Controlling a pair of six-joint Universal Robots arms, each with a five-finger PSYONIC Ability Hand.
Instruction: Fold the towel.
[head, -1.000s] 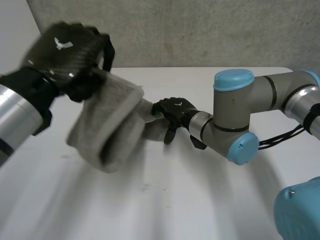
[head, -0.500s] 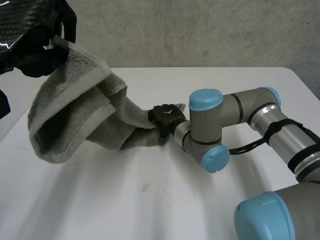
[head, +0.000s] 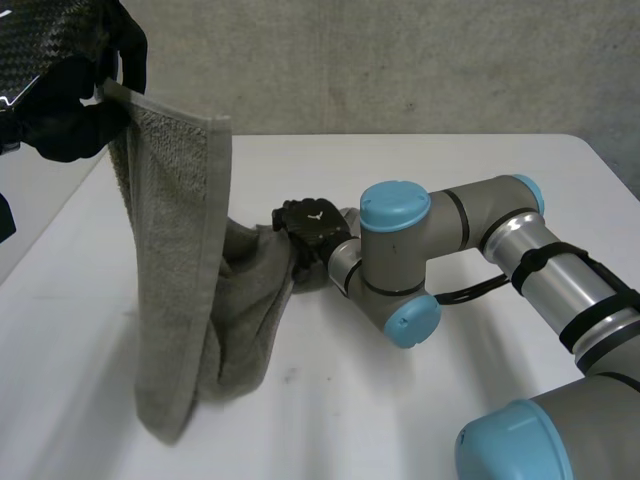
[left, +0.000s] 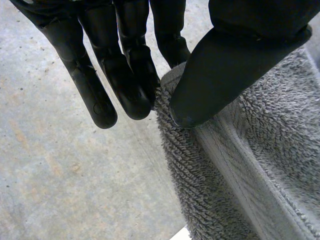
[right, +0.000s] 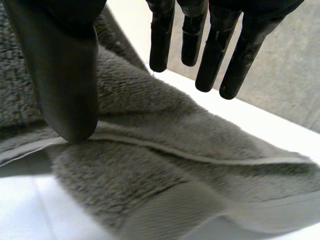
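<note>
The left hand (head: 65, 100) pinches a corner of the grey towel (head: 175, 220) high up, so it hangs to the table (head: 330, 420). The right hand (head: 308, 225), fingers straight, presses the low end, likely anchoring it.

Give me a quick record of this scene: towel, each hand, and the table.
towel: grey, hanging from the left hand, lower end bunched on the table
left hand: held high, thumb and fingers pinching the towel's top corner
right hand: low at the towel's lower part, thumb on it, fingers straight
table: white
</note>
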